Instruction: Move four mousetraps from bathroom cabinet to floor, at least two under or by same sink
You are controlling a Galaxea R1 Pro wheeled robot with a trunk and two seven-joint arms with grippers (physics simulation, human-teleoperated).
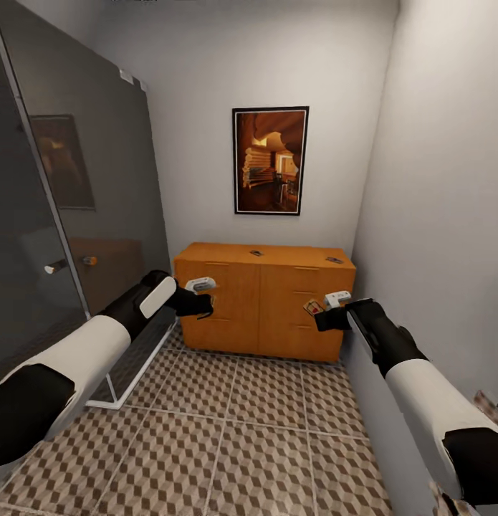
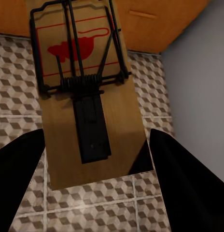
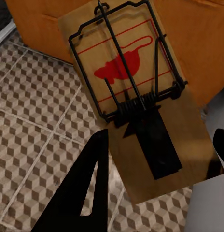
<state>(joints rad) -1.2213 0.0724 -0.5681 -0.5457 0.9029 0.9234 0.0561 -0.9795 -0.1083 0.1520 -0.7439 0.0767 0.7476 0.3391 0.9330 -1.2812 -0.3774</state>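
Status: both arms are raised in front of the cabinet (image 1: 263, 301), each tool carrying a trap. Left tool (image 1: 204, 304) is clamped on a mousetrap (image 2: 90, 92); in the left wrist view the tan board sits between the two dark fingers (image 2: 18, 179), wire bar and red mouse mark facing the camera, patterned bathroom floor (image 1: 227, 444) below it. In the head view that trap is hard to make out at the fingertips. Right tool (image 1: 319, 315) is likewise closed on a second mousetrap (image 1: 313, 307), seen in the head view as a small tan tile with a red mark in front of the cabinet's right door (right wrist view shows it tilted, spring and dark plate clear, cabinet front behind). Two more small dark items lie on the cabinet's top surface: one near the middle (image 1: 256, 252), one near the right end (image 1: 334, 259); too small to confirm what they are. Tinted glass shower wall (image 1: 77, 201) stands to the left, framed picture (image 1: 270, 160) hangs on the wall above the cabinet.
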